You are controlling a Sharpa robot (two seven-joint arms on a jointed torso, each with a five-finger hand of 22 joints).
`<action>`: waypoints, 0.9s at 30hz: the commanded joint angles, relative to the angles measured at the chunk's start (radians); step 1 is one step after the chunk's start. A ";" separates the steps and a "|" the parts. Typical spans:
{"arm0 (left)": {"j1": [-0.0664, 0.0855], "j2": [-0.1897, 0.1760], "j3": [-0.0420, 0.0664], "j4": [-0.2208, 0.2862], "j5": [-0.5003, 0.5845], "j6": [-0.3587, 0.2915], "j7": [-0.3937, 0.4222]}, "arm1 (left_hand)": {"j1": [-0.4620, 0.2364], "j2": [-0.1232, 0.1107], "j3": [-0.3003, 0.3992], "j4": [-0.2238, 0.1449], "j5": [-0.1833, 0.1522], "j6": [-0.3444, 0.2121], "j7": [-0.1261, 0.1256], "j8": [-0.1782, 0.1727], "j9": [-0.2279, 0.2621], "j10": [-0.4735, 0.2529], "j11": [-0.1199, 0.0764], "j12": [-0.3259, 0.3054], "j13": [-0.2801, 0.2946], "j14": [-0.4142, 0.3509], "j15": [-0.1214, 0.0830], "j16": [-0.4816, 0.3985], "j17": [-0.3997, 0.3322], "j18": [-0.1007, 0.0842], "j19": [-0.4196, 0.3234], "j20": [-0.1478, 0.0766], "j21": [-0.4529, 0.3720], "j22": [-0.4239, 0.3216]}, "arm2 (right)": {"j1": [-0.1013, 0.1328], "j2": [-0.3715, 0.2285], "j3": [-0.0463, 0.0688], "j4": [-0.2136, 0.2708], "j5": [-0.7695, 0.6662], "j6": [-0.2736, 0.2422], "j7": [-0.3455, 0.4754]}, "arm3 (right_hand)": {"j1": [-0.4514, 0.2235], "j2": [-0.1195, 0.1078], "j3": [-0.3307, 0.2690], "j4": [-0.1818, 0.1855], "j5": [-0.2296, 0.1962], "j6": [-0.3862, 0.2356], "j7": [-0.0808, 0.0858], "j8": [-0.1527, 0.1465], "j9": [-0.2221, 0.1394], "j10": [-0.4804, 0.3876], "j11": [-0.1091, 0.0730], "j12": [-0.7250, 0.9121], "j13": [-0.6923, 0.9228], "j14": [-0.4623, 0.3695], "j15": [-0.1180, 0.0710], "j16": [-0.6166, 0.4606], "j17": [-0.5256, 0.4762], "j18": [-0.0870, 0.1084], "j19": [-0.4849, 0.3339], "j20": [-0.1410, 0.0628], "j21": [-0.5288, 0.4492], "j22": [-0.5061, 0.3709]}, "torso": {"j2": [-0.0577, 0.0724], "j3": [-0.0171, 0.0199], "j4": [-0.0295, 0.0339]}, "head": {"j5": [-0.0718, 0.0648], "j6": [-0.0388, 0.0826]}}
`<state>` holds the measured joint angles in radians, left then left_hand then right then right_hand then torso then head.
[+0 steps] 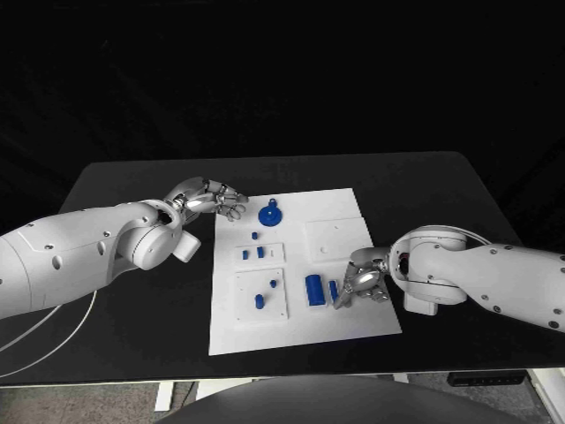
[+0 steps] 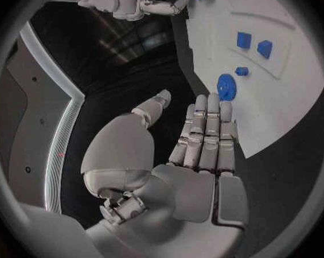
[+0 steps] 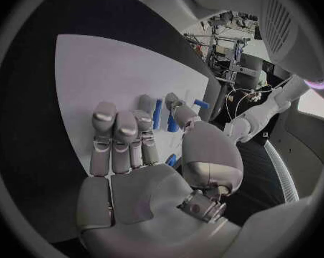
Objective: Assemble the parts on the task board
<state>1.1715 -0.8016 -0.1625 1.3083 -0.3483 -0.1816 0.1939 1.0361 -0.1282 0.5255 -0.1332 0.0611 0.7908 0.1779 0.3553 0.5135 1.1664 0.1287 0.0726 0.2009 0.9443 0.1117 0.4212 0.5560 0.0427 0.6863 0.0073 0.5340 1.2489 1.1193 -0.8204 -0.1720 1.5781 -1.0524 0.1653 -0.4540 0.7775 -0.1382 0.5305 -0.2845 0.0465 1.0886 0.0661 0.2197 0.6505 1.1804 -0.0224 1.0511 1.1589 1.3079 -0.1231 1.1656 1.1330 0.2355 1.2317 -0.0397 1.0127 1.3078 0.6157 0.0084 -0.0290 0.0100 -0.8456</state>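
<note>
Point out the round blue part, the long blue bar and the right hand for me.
round blue part [image 1: 271,215]: head view, on the disc's centre.
long blue bar [image 1: 314,290]: head view, on the bar's middle.
right hand [image 1: 363,283]: head view, on the silver hand's middle, beside the bar.

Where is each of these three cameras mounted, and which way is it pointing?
Head view: on the robot's head, looking down at the black table and white task board; both arms reach in.
Left wrist view: behind the left hand, facing along its open fingers toward the board's round blue part.
Right wrist view: behind the right hand, facing the board's long blue part.
All three share the task board; the left wrist view also catches the right hand.
</note>
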 commanded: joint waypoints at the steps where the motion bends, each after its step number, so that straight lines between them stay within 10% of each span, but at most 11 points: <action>1: 0.000 0.002 0.001 0.000 0.006 0.015 0.006 | -0.001 0.003 0.002 0.004 -0.002 -0.008 0.001 0.006 -0.002 -0.005 0.001 0.001 -0.001 0.005 0.001 -0.005 0.001 0.016 -0.001 0.005 -0.003 0.002 | -0.008 -0.010 -0.007 -0.005 0.013 0.010 -0.005 | -0.018 0.000 -0.026 -0.002 0.003 -0.040 0.024 -0.006 -0.001 -0.010 0.002 -0.007 0.002 -0.010 0.001 -0.005 0.000 0.026 -0.009 -0.002 -0.005 0.000 | 0.000 -0.0002 -0.0005 | 0.002 0.003; 13: 0.000 0.002 0.001 -0.005 0.021 0.011 0.008 | -0.002 0.004 0.001 0.004 -0.002 -0.008 0.001 0.006 -0.002 -0.005 0.001 0.001 -0.001 0.005 0.001 -0.006 0.002 0.016 0.000 0.005 -0.004 0.002 | 0.000 -0.040 0.006 -0.006 0.058 -0.060 0.057 | -0.076 0.032 -0.180 -0.002 0.006 -0.071 0.031 -0.022 -0.011 -0.036 0.008 -0.008 0.004 -0.024 0.004 -0.015 0.000 0.026 -0.032 -0.016 -0.025 -0.005 | 0.000 0.0005 0.0001 | 0.008 0.021; 19: 0.001 0.000 0.002 -0.010 0.034 -0.011 0.024 | -0.003 0.003 0.001 0.004 -0.002 -0.008 0.001 0.006 -0.002 -0.005 0.001 0.001 -0.001 0.005 0.001 -0.006 0.003 0.016 0.000 0.005 -0.004 0.002 | 0.020 -0.050 0.064 -0.043 0.075 -0.095 0.149 | -0.098 0.051 -0.190 0.004 0.013 -0.084 0.034 -0.030 -0.016 -0.036 0.011 -0.008 0.002 -0.025 0.006 -0.018 -0.001 0.026 -0.032 -0.021 -0.032 -0.009 | -0.001 -0.0012 -0.0031 | 0.018 0.046; 27: 0.002 -0.004 0.004 -0.022 0.064 -0.028 0.045 | 0.002 0.007 0.002 0.001 -0.001 -0.006 0.001 0.009 -0.002 -0.004 0.000 0.002 -0.001 0.007 0.000 -0.007 0.006 0.016 0.001 0.004 -0.005 0.004 | 0.067 -0.020 0.085 -0.151 0.203 -0.190 0.300 | -0.092 0.060 -0.181 0.001 0.057 -0.103 0.041 -0.039 -0.023 -0.039 0.017 -0.006 0.002 -0.029 0.011 -0.022 0.000 0.026 -0.034 -0.027 -0.038 -0.011 | -0.003 -0.0022 -0.0006 | 0.018 0.089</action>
<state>1.1721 -0.8067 -0.1596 1.2892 -0.3154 -0.1926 0.2073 1.0361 -0.1282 0.5255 -0.1332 0.0611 0.7910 0.1781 0.3593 0.5126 1.1664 0.1287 0.0726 0.2010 0.9443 0.1117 0.4213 0.5606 0.0381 0.6863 0.0073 0.5340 1.2523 1.1832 -0.8475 -0.0873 1.4412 -0.9291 0.0461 -0.2712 0.6859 -0.0855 0.3453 -0.2802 0.0972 1.0168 0.0840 0.1853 0.6291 1.1446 -0.0092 1.0476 1.1618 1.2827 -0.1128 1.1477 1.1327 0.2367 1.1949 -0.0579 0.9805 1.2982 0.6130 0.0065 -0.0303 0.0280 -0.7720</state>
